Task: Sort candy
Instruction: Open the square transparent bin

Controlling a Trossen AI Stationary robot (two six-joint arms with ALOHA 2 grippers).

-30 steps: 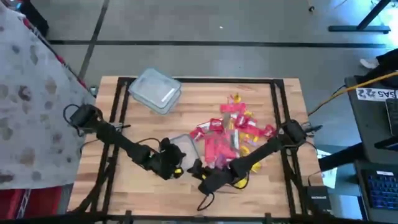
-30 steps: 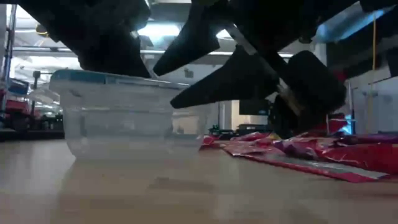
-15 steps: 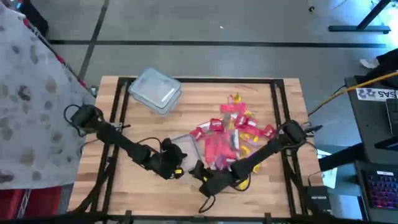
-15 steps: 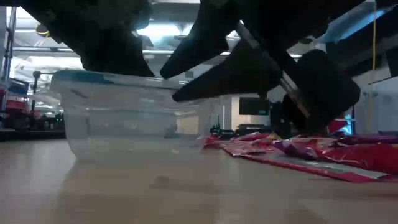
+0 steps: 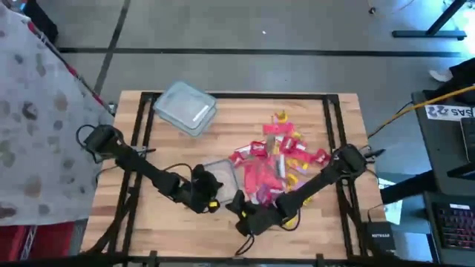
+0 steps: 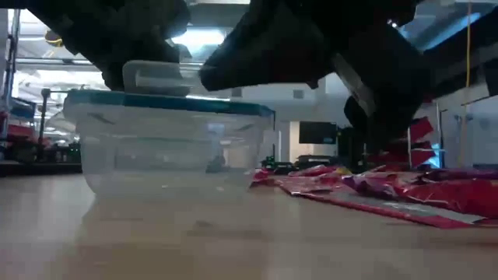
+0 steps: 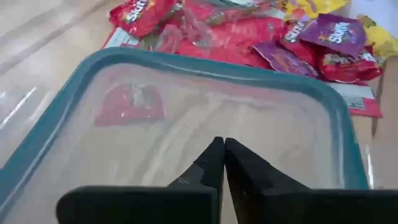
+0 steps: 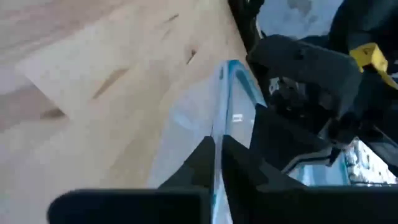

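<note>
Item: my right claw (image 5: 239, 202), open a second ago, now pinched together on the teal rim of the clear tub (image 6: 167, 148); left claw (image 7: 219, 163) closed above the same tub. Candy (image 5: 274, 159) heaped on the desk (image 5: 245, 111) just beyond both claws, unsorted.

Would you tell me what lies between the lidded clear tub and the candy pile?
Only bare wooden table separates the lidded clear tub from the candy pile, high view.
</note>
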